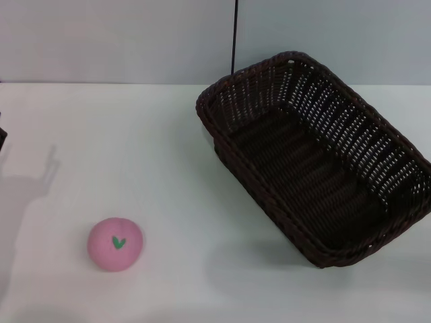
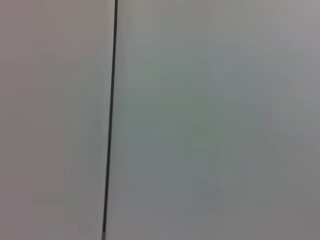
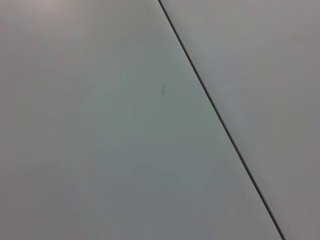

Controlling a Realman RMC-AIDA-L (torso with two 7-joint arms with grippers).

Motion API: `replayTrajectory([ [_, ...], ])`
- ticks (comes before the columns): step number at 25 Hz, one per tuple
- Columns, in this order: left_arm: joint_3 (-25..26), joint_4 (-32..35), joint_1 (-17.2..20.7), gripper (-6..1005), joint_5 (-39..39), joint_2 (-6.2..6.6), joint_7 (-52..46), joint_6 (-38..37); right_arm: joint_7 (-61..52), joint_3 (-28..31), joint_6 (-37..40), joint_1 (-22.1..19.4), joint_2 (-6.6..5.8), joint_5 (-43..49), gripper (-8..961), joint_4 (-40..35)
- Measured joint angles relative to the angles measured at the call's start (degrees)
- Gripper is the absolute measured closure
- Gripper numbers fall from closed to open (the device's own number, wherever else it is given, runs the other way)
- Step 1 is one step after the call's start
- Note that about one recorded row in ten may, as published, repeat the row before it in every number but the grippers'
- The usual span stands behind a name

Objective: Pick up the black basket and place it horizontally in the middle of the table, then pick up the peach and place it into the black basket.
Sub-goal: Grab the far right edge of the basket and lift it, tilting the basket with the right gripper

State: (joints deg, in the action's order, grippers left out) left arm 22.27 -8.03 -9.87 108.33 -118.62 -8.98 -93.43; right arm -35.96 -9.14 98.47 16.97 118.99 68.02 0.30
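Observation:
The black basket (image 1: 316,155) lies on the white table (image 1: 135,148) at the right, set diagonally, with its long side running from the back middle toward the front right. It is empty. The peach (image 1: 115,243) sits on the table at the front left, well apart from the basket, its green leaf mark facing me. Neither gripper shows in the head view; only a dark sliver of the left arm (image 1: 2,138) sits at the left edge, casting a shadow on the table. Both wrist views show only a plain wall with a thin dark seam.
A grey wall stands behind the table, with a thin black vertical line (image 1: 234,37) above the basket's far end. Bare tabletop lies between the peach and the basket.

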Motion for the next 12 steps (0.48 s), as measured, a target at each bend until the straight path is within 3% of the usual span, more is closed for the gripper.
replayTrajectory([
  [12, -1.47, -0.16, 0.46, 191, 0.3, -0.03, -0.03, -1.64, -1.16, -0.63, 4.04, -3.35, -0.15, 0.78, 303, -0.47],
])
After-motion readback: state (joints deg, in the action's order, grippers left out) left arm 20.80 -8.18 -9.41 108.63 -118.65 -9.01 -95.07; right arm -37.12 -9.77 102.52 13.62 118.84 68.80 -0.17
